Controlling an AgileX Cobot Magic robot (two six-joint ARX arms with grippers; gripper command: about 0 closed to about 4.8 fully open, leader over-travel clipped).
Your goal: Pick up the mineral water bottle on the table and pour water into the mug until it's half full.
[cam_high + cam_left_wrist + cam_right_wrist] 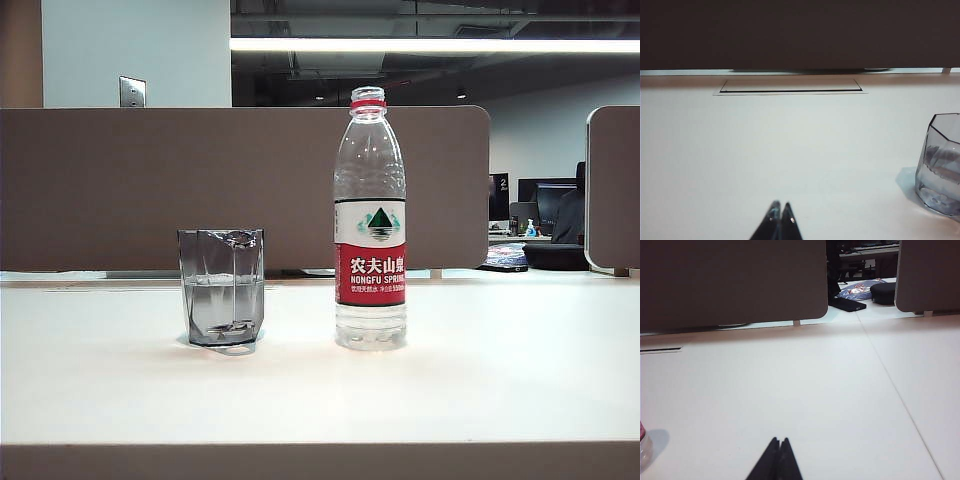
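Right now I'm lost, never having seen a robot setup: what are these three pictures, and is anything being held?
One picture looks at the table from the front; neither arm shows there. On it stand the mineral water bottle, uncapped, and, apart to its left, the mug, partly filled with water. The other two come from cameras on the robot's two wrists. Each shows dark fingertips pressed together: the left gripper over bare table near the mug, the right gripper with just the bottle's edge in view. Both are shut and hold nothing.
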